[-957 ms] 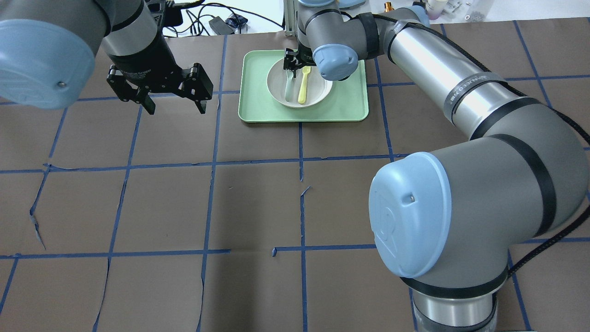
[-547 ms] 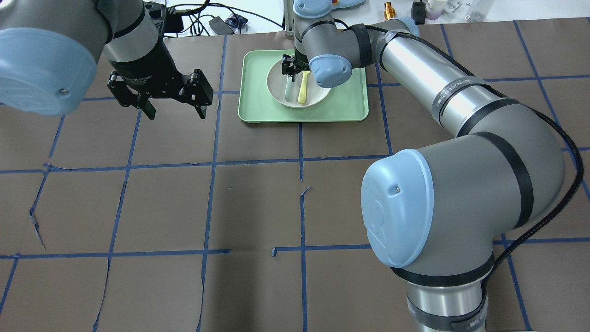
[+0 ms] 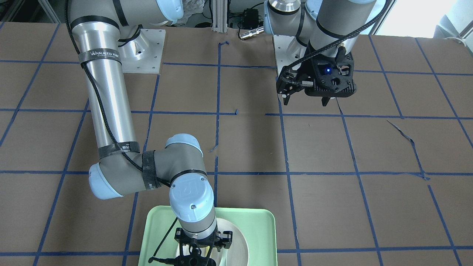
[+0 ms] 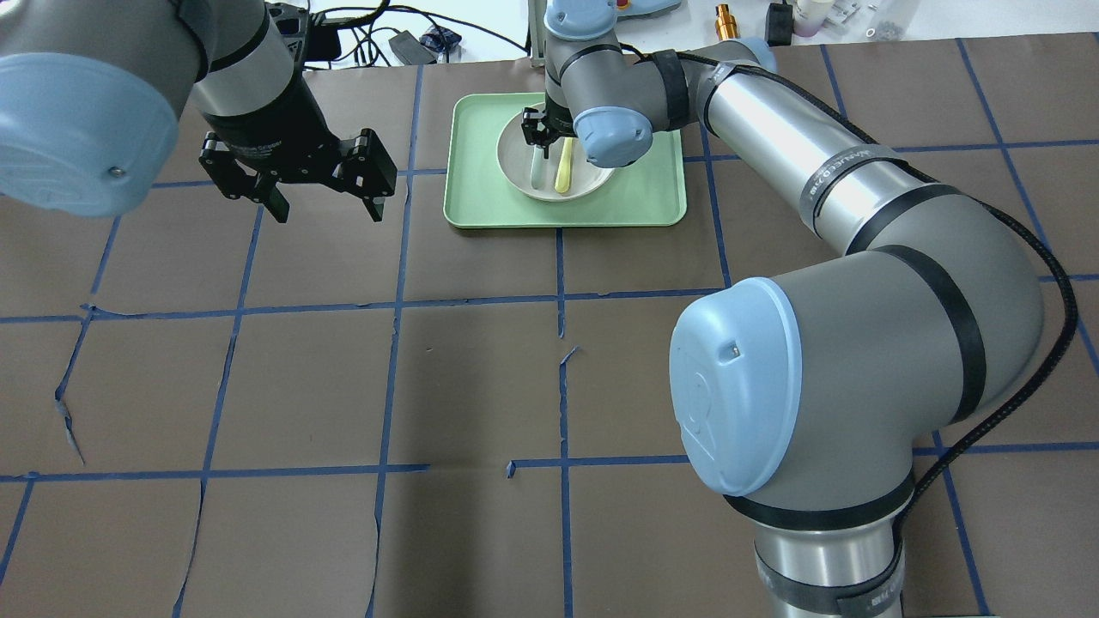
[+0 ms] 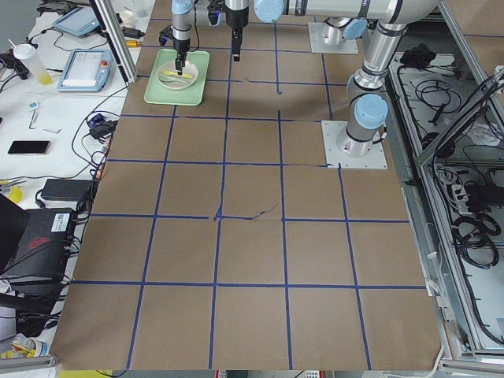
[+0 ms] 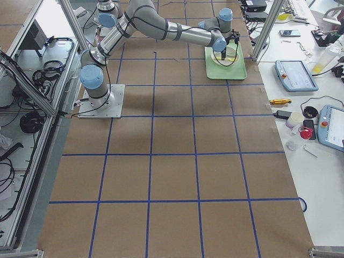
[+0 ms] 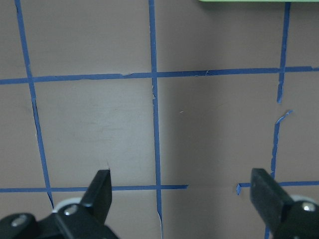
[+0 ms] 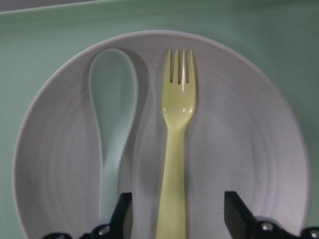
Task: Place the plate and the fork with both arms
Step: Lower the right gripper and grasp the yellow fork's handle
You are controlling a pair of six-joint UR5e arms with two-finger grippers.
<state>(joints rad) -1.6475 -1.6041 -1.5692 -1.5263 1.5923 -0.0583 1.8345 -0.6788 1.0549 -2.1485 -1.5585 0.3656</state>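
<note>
While the fork (image 8: 178, 109) lies on the plate (image 8: 249, 149) beside a spoon (image 8: 113, 109), the right end effector (image 8: 177, 219) hangs open over its handle. Next it should drop and pinch it. The left end effector (image 4: 328, 206) hangs open, well apart.

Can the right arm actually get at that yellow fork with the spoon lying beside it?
Probably yes: the right claw is open over the fork, its handle between the fingers; the spoon lies just outside.

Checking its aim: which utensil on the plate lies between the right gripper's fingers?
The yellow fork: its handle runs between the fingers, while the pale green spoon lies off to the side.
</note>
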